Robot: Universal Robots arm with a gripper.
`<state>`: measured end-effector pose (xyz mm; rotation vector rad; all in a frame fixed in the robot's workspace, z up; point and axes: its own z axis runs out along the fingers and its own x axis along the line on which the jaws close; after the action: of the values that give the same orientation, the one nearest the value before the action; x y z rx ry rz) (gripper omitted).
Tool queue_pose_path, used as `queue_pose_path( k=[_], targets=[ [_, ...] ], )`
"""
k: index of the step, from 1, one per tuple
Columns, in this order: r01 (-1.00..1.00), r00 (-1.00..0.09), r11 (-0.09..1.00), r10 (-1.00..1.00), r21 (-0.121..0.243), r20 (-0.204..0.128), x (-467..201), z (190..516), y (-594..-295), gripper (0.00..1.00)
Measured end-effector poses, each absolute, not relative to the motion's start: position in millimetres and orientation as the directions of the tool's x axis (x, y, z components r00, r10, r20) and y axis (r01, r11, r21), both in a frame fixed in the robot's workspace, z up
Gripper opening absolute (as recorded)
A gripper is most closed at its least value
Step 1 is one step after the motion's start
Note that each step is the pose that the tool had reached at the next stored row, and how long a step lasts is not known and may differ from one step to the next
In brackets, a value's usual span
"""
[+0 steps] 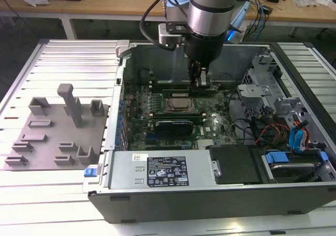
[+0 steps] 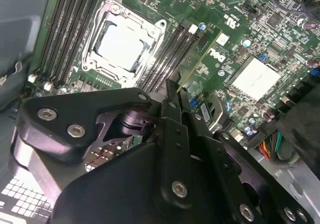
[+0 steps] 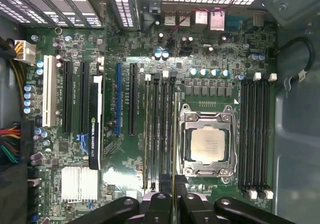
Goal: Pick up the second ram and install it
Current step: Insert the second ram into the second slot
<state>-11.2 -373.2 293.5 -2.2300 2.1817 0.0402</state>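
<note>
Your gripper [image 3: 173,200] sits closest in both wrist views, black fingers closed on the second ram [image 2: 196,59], a thin green stick seen edge-on. It hangs over the memory slots [image 3: 159,134] just beside the CPU socket [image 3: 207,144]. Whether its edge has met a slot is hard to tell. Keep it upright and parallel to the slot; press evenly. Glossy green board, matte black slots, bright metal socket frame.

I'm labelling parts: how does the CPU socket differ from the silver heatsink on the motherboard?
The CPU socket frames a smooth flat lid; the silver heatsink is all fins. The socket sits between memory slots, the heatsink by the expansion slots. Both are silvery, flat on the motherboard.
</note>
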Motion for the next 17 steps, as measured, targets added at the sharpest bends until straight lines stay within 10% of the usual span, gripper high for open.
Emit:
queue_pose_path(
  k=[17],
  targets=[
    [-1.0, 0.022, -0.023, -0.999, 0.003, -0.034, -12.1, 284.3, -353.2, 0.11]
  ],
)
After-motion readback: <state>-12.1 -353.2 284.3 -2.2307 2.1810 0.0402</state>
